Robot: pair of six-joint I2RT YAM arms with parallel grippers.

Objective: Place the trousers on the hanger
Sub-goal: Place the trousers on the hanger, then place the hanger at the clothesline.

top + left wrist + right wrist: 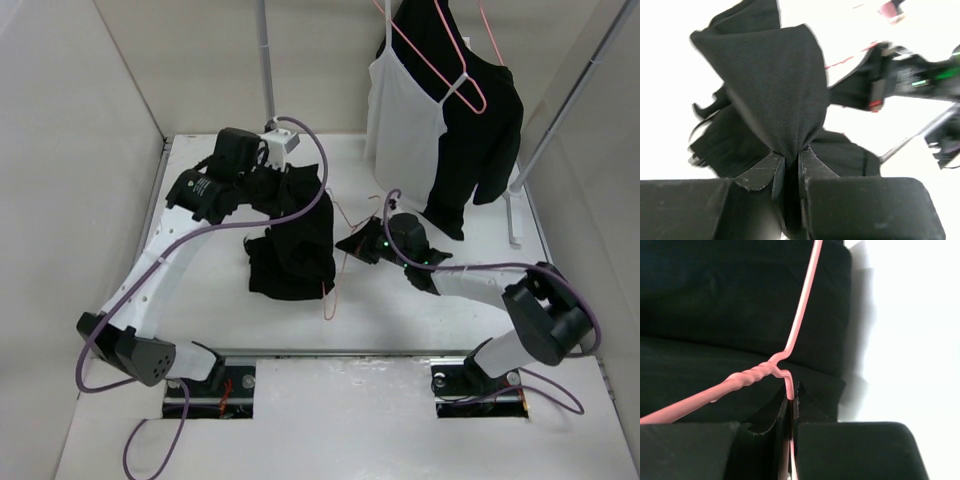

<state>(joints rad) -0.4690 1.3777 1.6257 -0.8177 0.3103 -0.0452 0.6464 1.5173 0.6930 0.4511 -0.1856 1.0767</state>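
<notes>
The black trousers lie bunched in a heap at the middle of the table. My left gripper is shut on a fold of them and holds it lifted; in the left wrist view the fabric fans out from the closed jaws. My right gripper is just right of the heap, shut on the thin pink wire hanger. The right wrist view shows the wire pinched between the jaws just below its twisted neck, lying against the black cloth.
At the back a rail holds a white camisole and a black top on another pink hanger. Rack poles stand at back centre and right. White walls close the left and back sides.
</notes>
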